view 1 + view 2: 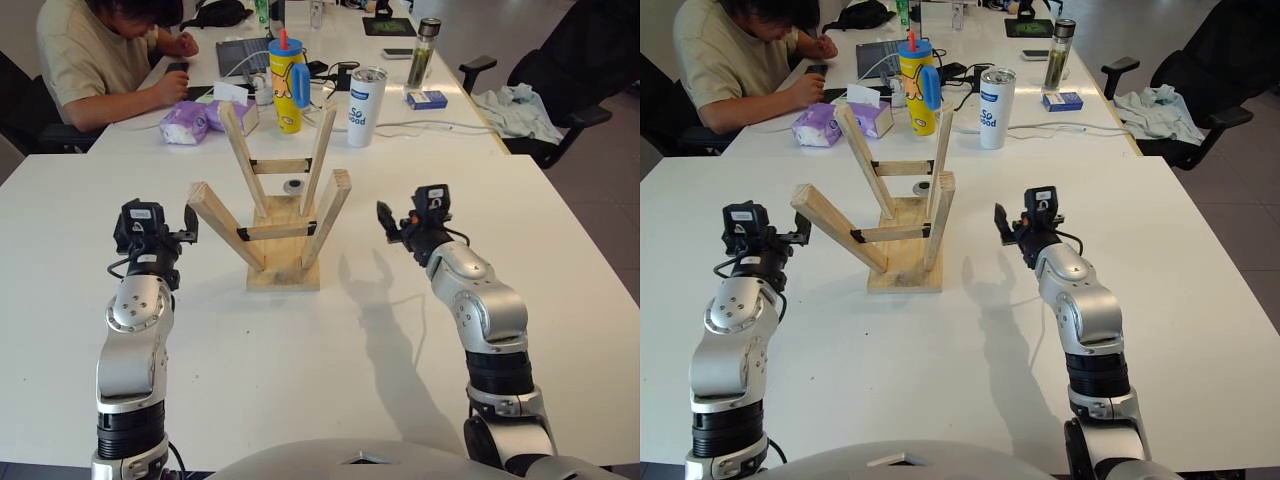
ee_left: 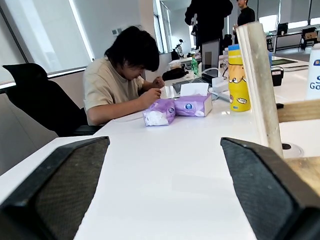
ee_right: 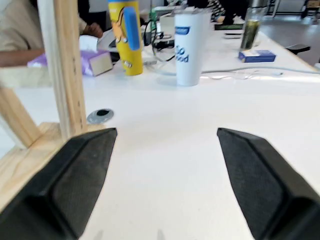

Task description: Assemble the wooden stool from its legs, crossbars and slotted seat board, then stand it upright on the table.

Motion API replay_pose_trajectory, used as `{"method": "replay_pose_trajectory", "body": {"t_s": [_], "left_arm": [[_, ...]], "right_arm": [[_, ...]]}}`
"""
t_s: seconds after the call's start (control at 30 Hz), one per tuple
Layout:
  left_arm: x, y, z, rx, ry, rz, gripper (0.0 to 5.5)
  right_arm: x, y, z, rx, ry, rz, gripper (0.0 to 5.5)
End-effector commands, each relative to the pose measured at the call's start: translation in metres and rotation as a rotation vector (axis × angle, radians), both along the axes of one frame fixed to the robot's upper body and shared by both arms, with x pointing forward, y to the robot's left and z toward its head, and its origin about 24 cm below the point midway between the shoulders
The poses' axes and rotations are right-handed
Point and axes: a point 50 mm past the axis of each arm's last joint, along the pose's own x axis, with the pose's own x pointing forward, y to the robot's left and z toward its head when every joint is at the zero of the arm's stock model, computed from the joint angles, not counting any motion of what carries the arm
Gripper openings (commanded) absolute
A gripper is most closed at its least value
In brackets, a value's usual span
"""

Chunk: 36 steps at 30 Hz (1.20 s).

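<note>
Pale wooden stool (image 1: 283, 225) is upside down mid-bench: slotted seat board (image 1: 285, 272) lies flat on the white bench (image 1: 300, 380), four legs stick up & splay outward. Two short crossbars w/ dark ends link the leg pairs, the far one (image 1: 281, 166) higher, the near one (image 1: 275, 231) lower. So it's put together but not on its feet.

Left claw (image 2: 165, 190) is released, black pads (image 2: 75, 185) spread wide, nothing between them. It hangs high over the bench on the stool's left, near the leaning left leg (image 1: 215, 215) but not touching it.

Right claw (image 3: 165, 175) is likewise spread & empty, on the stool's right side, apart from the nearest leg (image 1: 330, 215).

Small round dark-centred disc (image 1: 293, 186) lies on the bench just behind the stool. On the next bench back: yellow bottle w/ blue lid (image 1: 287, 85), white tumbler (image 1: 366, 105), purple tissue packs (image 1: 185, 122).
</note>
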Motion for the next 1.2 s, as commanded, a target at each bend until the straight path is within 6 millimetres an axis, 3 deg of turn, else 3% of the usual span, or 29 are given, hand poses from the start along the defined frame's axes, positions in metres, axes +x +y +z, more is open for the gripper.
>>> {"method": "replay_pose_trajectory", "body": {"t_s": [0.03,0.13,0.17,0.2,0.27,0.4,0.5,0.6,0.77,0.9,1.0,1.2], "left_arm": [[0.002,-0.027,0.01,0.049,-0.058,-0.122,4.17],[0.015,-0.08,-0.001,0.076,0.037,-0.35,4.17],[0.019,-0.089,-0.005,0.088,0.064,-0.38,4.17],[0.022,-0.087,-0.008,0.098,0.087,-0.366,4.17],[0.022,-0.065,-0.01,0.103,0.109,-0.266,4.17],[0.013,-0.018,-0.024,0.103,0.175,-0.109,4.17],[0.007,0.006,-0.033,0.069,0.226,-0.056,4.17],[-0.005,0.036,-0.062,0.135,0.444,-0.242,4.17],[-0.009,0.035,-0.059,0.142,0.61,-0.752,4.17],[-0.024,0.025,-0.063,0.117,0.803,-1.033,4.17],[-0.024,0.015,-0.067,0.119,0.849,-1.102,4.17],[-0.015,0.003,-0.087,0.168,0.854,-1.037,4.17]], "right_arm": [[-0.009,0.042,0.029,0.074,-0.132,0.189,3.72],[-0.037,0.12,0.019,0.003,-0.031,0.627,3.72],[-0.041,0.127,0.011,-0.022,0.014,0.646,3.72],[-0.04,0.119,-0.004,-0.068,0.091,0.6,3.72],[-0.028,0.089,-0.02,-0.137,0.15,0.455,3.72],[-0.012,0.04,-0.032,-0.191,0.208,0.299,3.72],[-0.001,0.023,-0.031,-0.163,0.19,0.261,3.72],[0.028,0.013,-0.013,-0.109,0.064,0.312,3.72],[0.051,0.026,0.008,-0.101,-0.083,0.516,3.72],[0.048,0.05,0.018,-0.111,-0.173,0.751,3.72],[0.037,0.063,0.02,-0.089,-0.194,0.892,3.72],[0.009,0.092,0.014,-0.073,-0.164,1.118,3.72]]}}
